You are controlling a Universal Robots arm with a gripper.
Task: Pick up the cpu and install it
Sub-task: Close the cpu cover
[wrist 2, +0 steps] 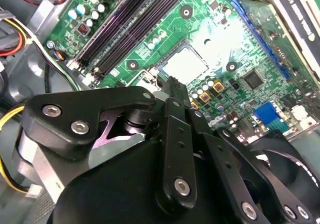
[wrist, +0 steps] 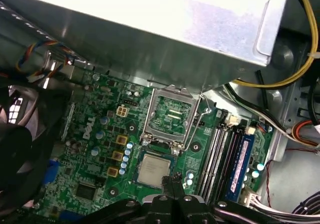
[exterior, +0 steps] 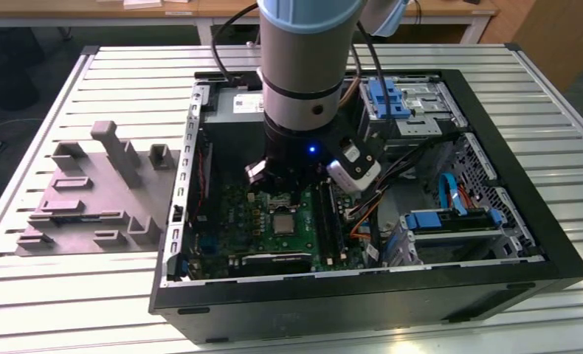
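1. Nearest the camera in the second wrist view is the black gripper (wrist 2: pixel 172 84). Its fingers come together to a narrow tip just above the green motherboard (wrist 2: pixel 220 39), with nothing held between them.
2. The cpu (wrist: pixel 152 170) lies flat in its socket on the motherboard, silvery top up. The gripper tip (wrist: pixel 175 180) is just beside the chip's edge; whether it touches cannot be told.
3. The socket's metal cover frame (wrist: pixel 171 115) stands swung open next to the chip, and its wire lever (wrist: pixel 199 119) is raised alongside.
4. Dark memory slots (wrist: pixel 217 156) run along one side of the socket.
5. In the exterior view the arm (exterior: pixel 306 81) reaches straight down into the open black computer case (exterior: pixel 370 287), and the cpu (exterior: pixel 285 223) sits just below it.
6. The case lies on its side on a table of pale metal slats (exterior: pixel 65 295).
7. On the exterior view's left of the case a grey moulded plate (exterior: pixel 85 199) with upright blocks rests on the same table, just beside the case wall.
8. Behind the table stands a wooden-topped desk (exterior: pixel 173 11) on white legs, over a dark floor (exterior: pixel 21 66).
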